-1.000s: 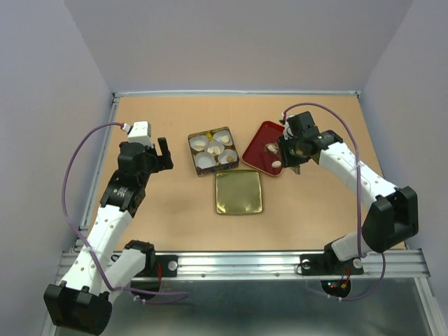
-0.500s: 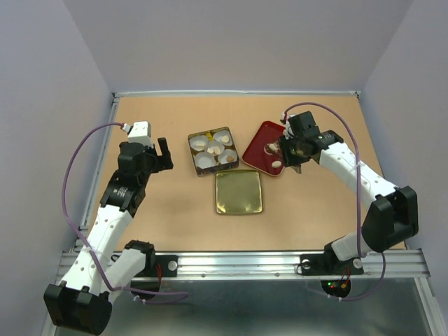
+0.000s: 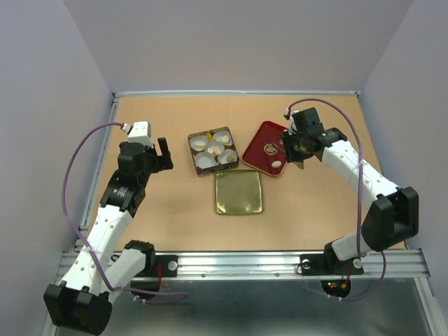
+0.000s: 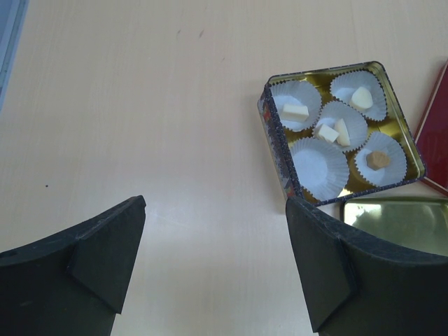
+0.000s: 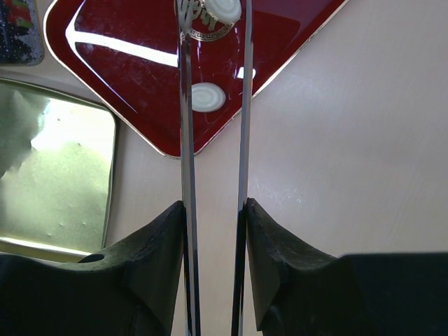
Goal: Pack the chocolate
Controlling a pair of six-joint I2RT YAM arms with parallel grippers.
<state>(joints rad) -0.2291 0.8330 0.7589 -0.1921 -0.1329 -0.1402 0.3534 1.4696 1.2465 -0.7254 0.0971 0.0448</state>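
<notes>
My right gripper (image 5: 213,206) is shut on a pair of metal tongs (image 5: 186,140). The tongs' tips pinch a cream-white chocolate (image 5: 222,8) over the red tray (image 5: 140,77). A second white chocolate (image 5: 208,96) lies on the tray near its corner and also shows in the top view (image 3: 278,165). The open tin box (image 4: 278,150) holds white paper cups with several chocolates: white pieces (image 4: 295,110) (image 4: 326,132) (image 4: 361,97) and a brown one (image 4: 378,160). One cup (image 4: 318,166) is empty. My left gripper (image 4: 213,210) is open and empty, left of the box.
The gold tin lid (image 3: 238,192) lies flat in front of the box and tray; it also shows in the right wrist view (image 5: 63,182). The red tray (image 3: 257,152) sits right of the box (image 3: 213,149). Walls surround the table.
My right gripper has shifted a little right and back over the tray's right side. The left arm has not moved.
</notes>
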